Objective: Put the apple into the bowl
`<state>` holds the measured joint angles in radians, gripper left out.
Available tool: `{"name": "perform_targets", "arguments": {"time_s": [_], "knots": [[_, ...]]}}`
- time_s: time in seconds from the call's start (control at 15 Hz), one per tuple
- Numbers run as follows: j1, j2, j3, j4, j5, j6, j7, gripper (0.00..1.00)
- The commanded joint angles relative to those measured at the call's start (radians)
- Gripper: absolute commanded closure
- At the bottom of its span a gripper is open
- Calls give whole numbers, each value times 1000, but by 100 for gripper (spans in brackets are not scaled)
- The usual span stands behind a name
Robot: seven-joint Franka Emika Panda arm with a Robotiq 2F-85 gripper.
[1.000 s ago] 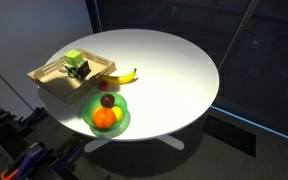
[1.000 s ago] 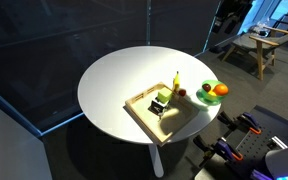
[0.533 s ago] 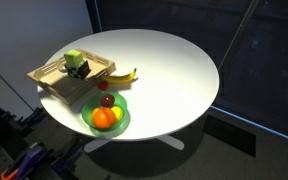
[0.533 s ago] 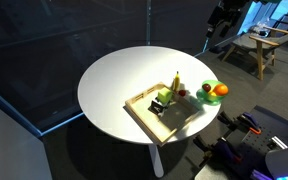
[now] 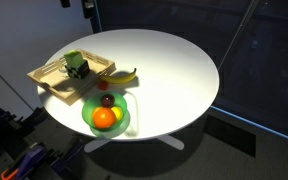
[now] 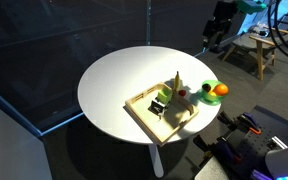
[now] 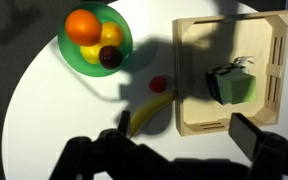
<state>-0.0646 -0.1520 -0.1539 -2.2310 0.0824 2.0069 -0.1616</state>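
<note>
The apple [image 7: 158, 85] is a small bright red fruit lying on the white table between the banana [image 7: 149, 112] and the green bowl [image 7: 68, 50]. It also shows in both exterior views [image 5: 104, 85] [image 6: 182, 93]. The bowl [image 5: 88, 120] [image 6: 208, 101] holds an orange, a maroon fruit and a yellow fruit. My gripper [image 7: 187, 132] is open and empty, high above the table. It looks down on the fruit and the tray. In the exterior views it hangs near the top edge [image 5: 87, 6] [image 6: 214, 38], far from the apple.
A light wooden tray [image 7: 199, 110] [image 5: 46, 80] [image 6: 144, 112] with a green and black object in it stands beside the banana [image 5: 120, 75] and apple. The round white table [image 5: 174, 70] has dark glass walls behind it. Chairs stand beyond it [image 6: 254, 45].
The arm has come into view at the top of exterior view 1 and its shadow now falls over the tray. The fruit, bowl and tray have not moved.
</note>
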Motion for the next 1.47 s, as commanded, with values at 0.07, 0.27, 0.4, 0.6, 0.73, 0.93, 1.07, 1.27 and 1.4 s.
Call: {"name": "perform_targets", "arguments": {"time_s": [0.07,0.27,0.4,0.6,0.73,0.93,1.07,1.27,1.4], "knots": [[-11,65,7,44,-38,-10,-128,0],[-12,82,11,41,-77,13,-188,0],[-11,87,13,38,-102,39,-215,0],[-12,80,16,17,-98,48,-199,0],[-11,82,18,17,-104,55,-206,0],[-11,82,18,17,-106,56,-210,0],[-11,82,18,17,-106,56,-211,0],[-11,82,18,17,-106,56,-211,0],[-11,87,18,13,-103,69,-215,0]]}}
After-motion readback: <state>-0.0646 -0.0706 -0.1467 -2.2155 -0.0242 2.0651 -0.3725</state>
